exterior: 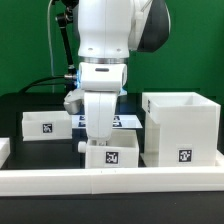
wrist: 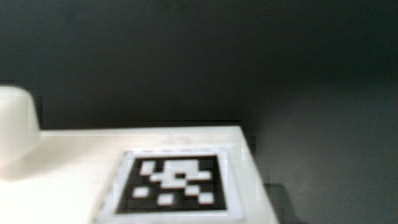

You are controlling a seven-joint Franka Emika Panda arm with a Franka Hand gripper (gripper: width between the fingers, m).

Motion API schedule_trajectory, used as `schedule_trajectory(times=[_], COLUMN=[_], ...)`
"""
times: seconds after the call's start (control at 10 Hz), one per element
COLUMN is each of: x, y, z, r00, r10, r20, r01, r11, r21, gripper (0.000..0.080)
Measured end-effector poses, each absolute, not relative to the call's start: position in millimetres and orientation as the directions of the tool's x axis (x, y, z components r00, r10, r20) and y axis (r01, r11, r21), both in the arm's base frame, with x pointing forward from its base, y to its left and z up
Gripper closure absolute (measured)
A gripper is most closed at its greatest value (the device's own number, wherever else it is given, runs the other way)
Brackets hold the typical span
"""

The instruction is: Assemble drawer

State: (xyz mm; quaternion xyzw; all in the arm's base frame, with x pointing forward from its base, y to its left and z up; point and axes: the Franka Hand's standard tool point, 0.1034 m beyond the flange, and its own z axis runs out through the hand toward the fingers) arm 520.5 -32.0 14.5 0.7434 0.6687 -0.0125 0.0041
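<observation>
A small white drawer tray (exterior: 110, 154) with a tag on its front stands by the front rail, in the middle of the exterior view. My gripper (exterior: 100, 140) is right over it and down at its top edge; its front wall hides the fingertips. The wrist view shows a white tagged face of a tray (wrist: 175, 182) very close, with a rounded white knob (wrist: 15, 130) beside it; no fingers show there. A second tray (exterior: 45, 125) lies at the exterior view's left. The large box shell (exterior: 182, 128) stands open-topped at the exterior view's right.
A long low white border rail (exterior: 110, 181) runs along the front. The marker board (exterior: 128, 121) lies flat behind the gripper. Black cables hang at the back left. The table (wrist: 302, 90) is black.
</observation>
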Motion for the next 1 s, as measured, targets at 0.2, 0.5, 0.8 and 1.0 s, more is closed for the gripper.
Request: schedule_trajectory(times=[0.2,0.5,0.8,1.0], x=[520.5,530.0,529.5,529.4], y=[-32.1,-20.1,-22.2,-19.2], z=[13.9,17.2,16.3,10.9], r00=[0.105,0.039,0.049,0.035], r10=[0.994,0.999,0.998,0.999], r20=[-0.024,-0.030,-0.030,-0.031], r01=[0.994,0.999,0.999,0.999], r11=[-0.106,-0.039,-0.049,-0.035], r21=[-0.012,-0.001,0.002,0.003], gripper=[0.0758,0.0758,0.0758,0.0758])
